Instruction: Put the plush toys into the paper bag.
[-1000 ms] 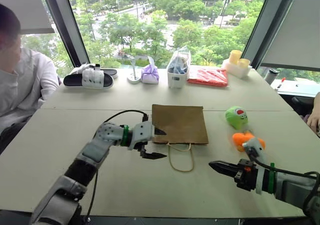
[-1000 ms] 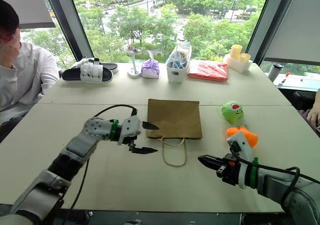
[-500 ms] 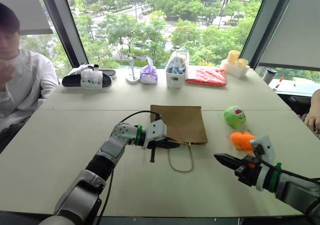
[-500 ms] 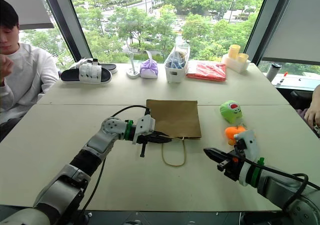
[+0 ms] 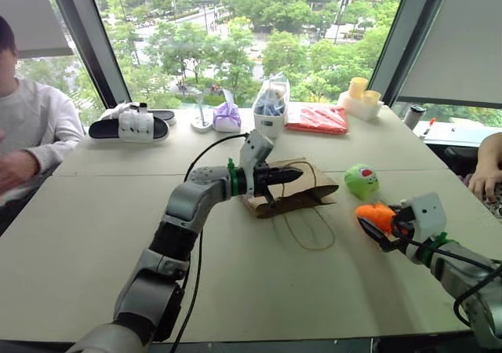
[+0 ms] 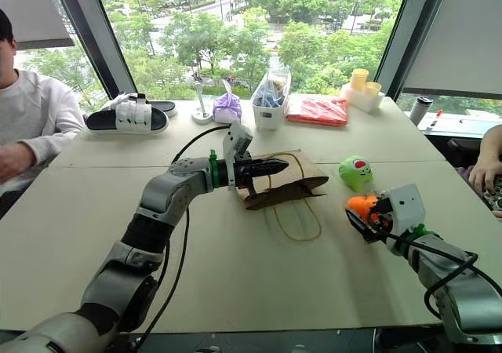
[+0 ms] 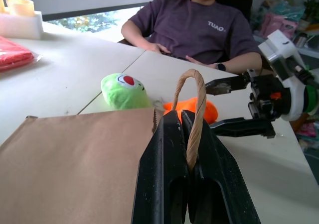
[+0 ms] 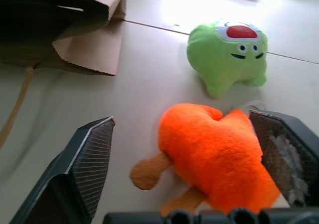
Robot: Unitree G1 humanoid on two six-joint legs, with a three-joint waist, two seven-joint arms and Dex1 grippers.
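Black fingers of the right gripper [image 8: 184, 159] stand spread wide, one on each side of the orange plush toy [image 8: 219, 154], which lies on the table [image 5: 235, 290] between them and is not yet squeezed; in the left eye view this sits right of centre, a little below mid-height. The toy's longer axis runs across the gap between the fingers, so closing on it looks like the next move, and this arm is plainly the nearer one. Just beyond the orange toy, toward the upper right of the right wrist view, sits the green plush toy [image 8: 229, 55], near it but apart. Further out, at the centre of the left eye view, the left gripper [image 7: 182, 134] is clenched on a cord handle [image 7: 194, 109] of the paper bag [image 5: 294, 188], holding that edge lifted so the mouth gapes toward the toys. The bag's opening lies to the left of the right gripper in the frame.
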